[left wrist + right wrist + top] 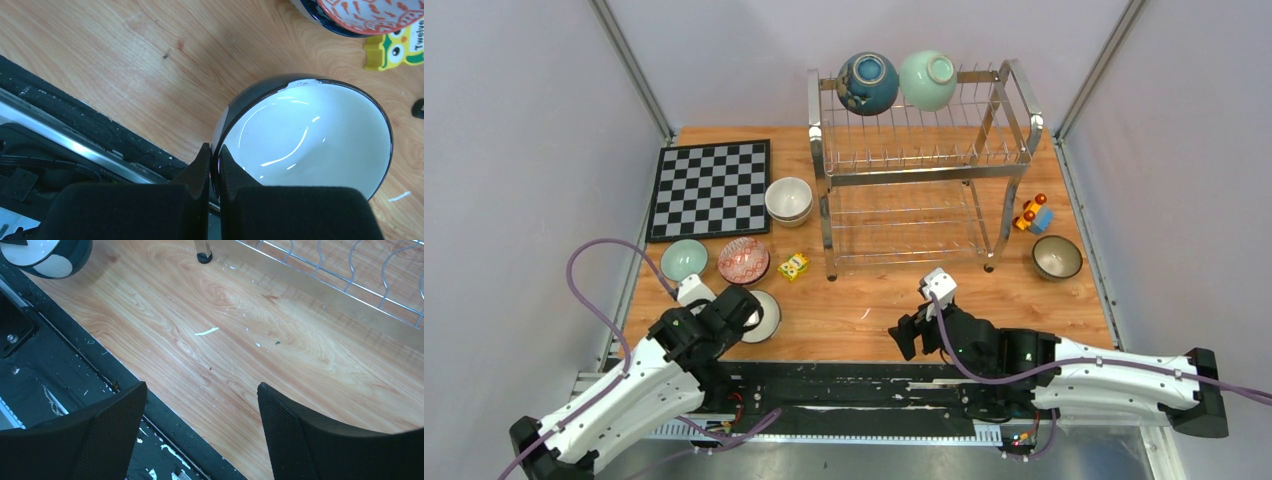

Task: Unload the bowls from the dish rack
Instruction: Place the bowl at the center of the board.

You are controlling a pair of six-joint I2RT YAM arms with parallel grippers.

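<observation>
- Left gripper (214,150) was pinched shut on the rim of the black-rimmed white bowl (310,140), at the table's (864,305) near-left.
- Right gripper (200,395) hung wide open over bare wood before the dish rack (914,176).
- Dark blue bowl (868,83) and mint bowl (927,80) sat on its top tier.

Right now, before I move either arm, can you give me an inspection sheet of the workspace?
Surface: wooden table, white flecks near front.
Job's things: dish rack at back; dark blue bowl and mint green bowl on top tier, nothing seen on lower. Off rack: white stacked bowls, small mint bowl, red-patterned bowl, left dark-rimmed bowl, right dark-rimmed bowl.
Clutter: chessboard, yellow block, toy car.
Grippers: left gripper shut on left dark-rimmed bowl's rim; right gripper open above bare wood.
Cables: purple cables, one looping left of the left arm, one along right arm.
Surroundings: grey walls on three sides.
</observation>
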